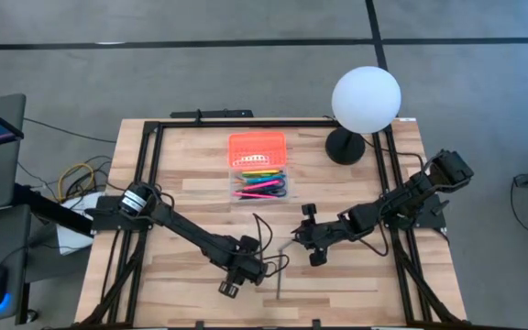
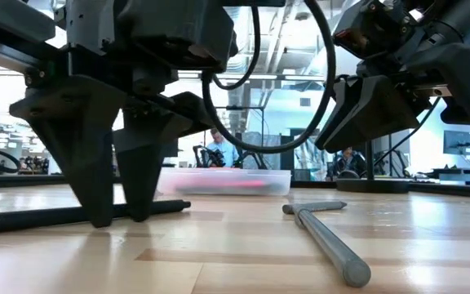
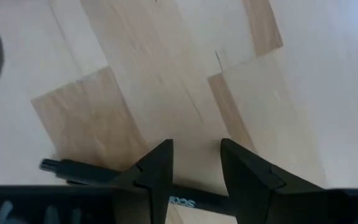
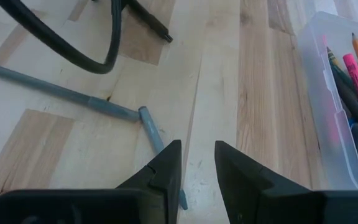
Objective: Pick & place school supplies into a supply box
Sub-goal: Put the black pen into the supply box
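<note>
Supply box [image 1: 262, 170] sits mid-table, orange lid [image 1: 257, 147] flipped open behind it, colored pens and markers [image 1: 264, 183] inside. Black pen [image 2: 72, 214] lies on wood table [image 1: 191, 284] near front; left gripper [image 2: 119, 214] down over it, fingers spread along its length, tips at the tabletop, not pinching yet. Grey pen [image 1: 280, 280] lies just beside, its cap [image 2: 312, 207] off next to it. Right gripper [image 1: 309, 236] hovers above that cap, fingers spread, empty. White globe lamp [image 1: 365, 99] at back right.
</note>
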Available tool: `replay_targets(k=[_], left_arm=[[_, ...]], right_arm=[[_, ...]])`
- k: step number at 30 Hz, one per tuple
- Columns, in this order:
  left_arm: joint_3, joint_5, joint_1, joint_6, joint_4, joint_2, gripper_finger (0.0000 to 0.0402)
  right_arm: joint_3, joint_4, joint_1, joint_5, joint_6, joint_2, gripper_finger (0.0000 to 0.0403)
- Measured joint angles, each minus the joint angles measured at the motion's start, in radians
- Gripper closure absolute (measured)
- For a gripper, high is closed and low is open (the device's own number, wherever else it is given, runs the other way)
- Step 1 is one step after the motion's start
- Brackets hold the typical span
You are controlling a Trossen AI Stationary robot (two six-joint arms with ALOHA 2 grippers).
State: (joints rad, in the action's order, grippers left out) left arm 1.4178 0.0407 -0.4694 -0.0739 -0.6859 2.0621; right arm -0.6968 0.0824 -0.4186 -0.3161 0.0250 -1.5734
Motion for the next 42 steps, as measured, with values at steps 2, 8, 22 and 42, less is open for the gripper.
replay_targets(k=[2, 8, 22, 42], left_arm=[[0.0, 0.021, 0.0, -0.017, -0.016, -0.001, 0.0274], [0.002, 0.109, -0.001, -0.083, -0.05, -0.002, 0.0274], [0.003, 0.09, -0.01, -0.245, -0.241, -0.004, 0.0274], [0.141, -0.168, -0.087, -0.189, -0.346, 0.002, 0.0274]], right_arm=[[0.0, 0.0, 0.0, 0.0, 0.0, 0.0, 0.0313], [0.0, 0.0, 0.0, 0.0, 0.0, 0.0, 0.0313], [0.0, 0.001, 0.0, 0.0, 0.0, 0.0, 0.0313], [0.0, 0.005, 0.0, 0.001, 0.0, 0.0, 0.0313]])
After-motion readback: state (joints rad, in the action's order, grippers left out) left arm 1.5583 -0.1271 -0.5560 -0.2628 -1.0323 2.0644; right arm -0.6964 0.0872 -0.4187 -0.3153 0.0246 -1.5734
